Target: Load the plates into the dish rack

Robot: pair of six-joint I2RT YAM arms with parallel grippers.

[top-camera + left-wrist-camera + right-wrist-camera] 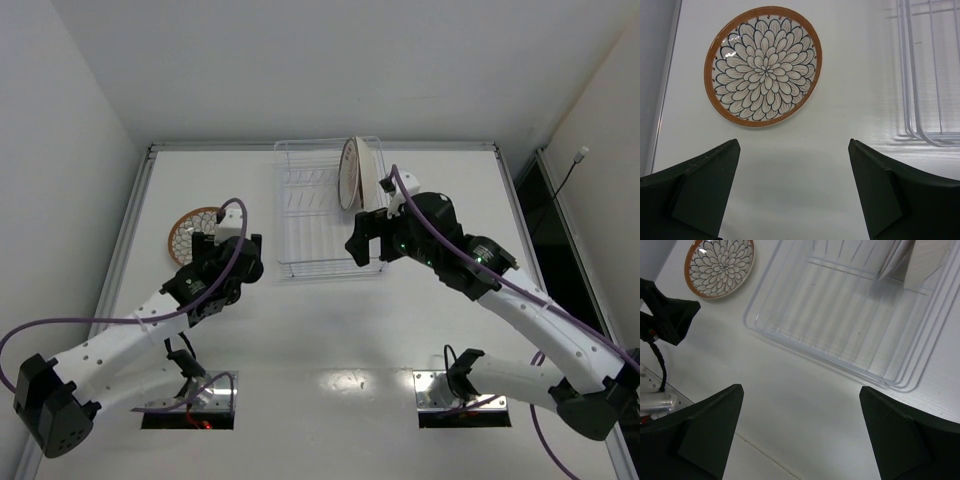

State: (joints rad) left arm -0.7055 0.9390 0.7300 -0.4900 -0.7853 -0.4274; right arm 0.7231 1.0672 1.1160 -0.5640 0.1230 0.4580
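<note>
One orange-rimmed plate [190,232] with a petal pattern lies flat on the table at the left; it also shows in the left wrist view [763,66] and the right wrist view [720,267]. The white wire dish rack [315,245] stands at the table's middle back, seen too in the left wrist view [930,75] and the right wrist view [840,325]. Plates [352,172] stand on edge at its far right end [912,260]. My left gripper [794,145] is open and empty, just short of the flat plate. My right gripper [801,390] is open and empty above the rack's near right corner.
The table [330,330] is white with raised rails at its left and right edges. White walls close in on both sides and behind. Two base plates with cables sit at the near edge [190,405].
</note>
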